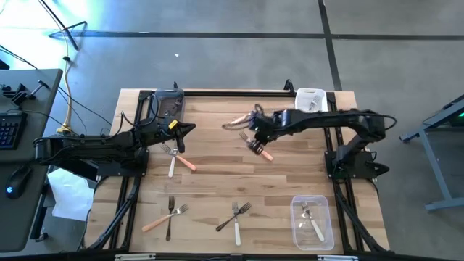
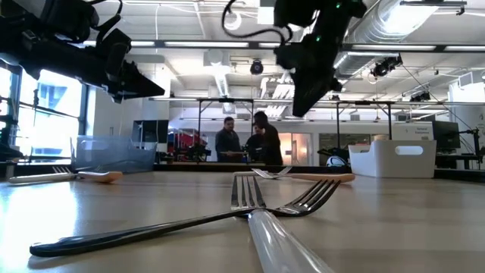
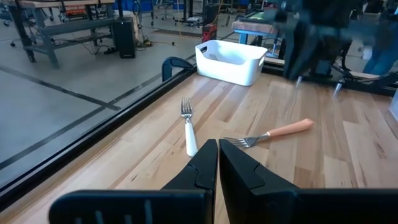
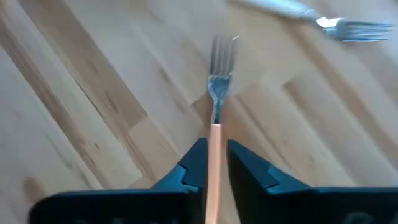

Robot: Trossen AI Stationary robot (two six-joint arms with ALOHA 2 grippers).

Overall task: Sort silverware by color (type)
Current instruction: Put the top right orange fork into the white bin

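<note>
My right gripper [image 1: 254, 144] [image 4: 216, 148] hangs above the middle of the table with its fingers slightly apart and nothing between them. Under it an orange-handled fork [image 1: 266, 154] [image 3: 273, 131] lies flat on the wood; the right wrist view shows its handle [image 4: 215, 140] through the gap between the fingers. A white-handled fork [image 3: 189, 130] [image 4: 280, 6] lies beyond it, toward the far edge. My left gripper [image 1: 190, 129] [image 3: 217, 163] waits shut over the table's left half, above a crossed white and orange fork pair [image 1: 176, 159].
A clear bin [image 1: 313, 230] at the near right holds one fork. A white bin [image 1: 310, 99] stands at the far right and a dark tray [image 1: 168, 105] at the far left. More forks lie in two crossed pairs [image 1: 166, 216] [image 1: 235, 217] near the front edge. People stand in the room behind the table [image 2: 246, 140].
</note>
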